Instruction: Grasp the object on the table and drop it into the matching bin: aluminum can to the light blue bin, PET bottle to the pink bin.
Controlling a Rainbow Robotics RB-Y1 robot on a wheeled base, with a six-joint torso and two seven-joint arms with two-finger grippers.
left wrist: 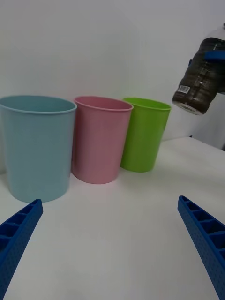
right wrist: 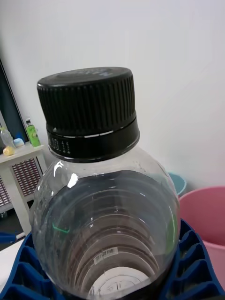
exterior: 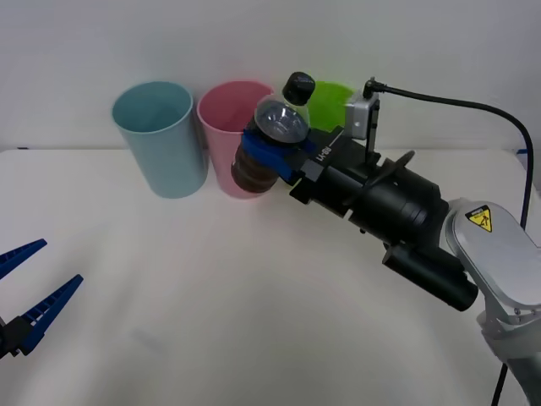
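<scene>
Three bins crowd the bench (exterior: 254, 321) rear: light blue bin (exterior: 161, 135), pink bin (exterior: 226, 127), lime green bin (exterior: 331, 100), nearly touching. Front bench open

**Little legible print on arm and bottle**

We see a yellow warning triangle with a lightning bolt (exterior: 479, 217) on the right arm's grey link (exterior: 507, 271). White lettering (exterior: 322, 154) runs along the black mount behind the right gripper (exterior: 269, 152), too small for us to read. The PET bottle (right wrist: 105, 220) carries a small barcode label (right wrist: 105, 253), its digits illegible; the same barcode patch (left wrist: 183, 89) shows in the left wrist view.
</scene>
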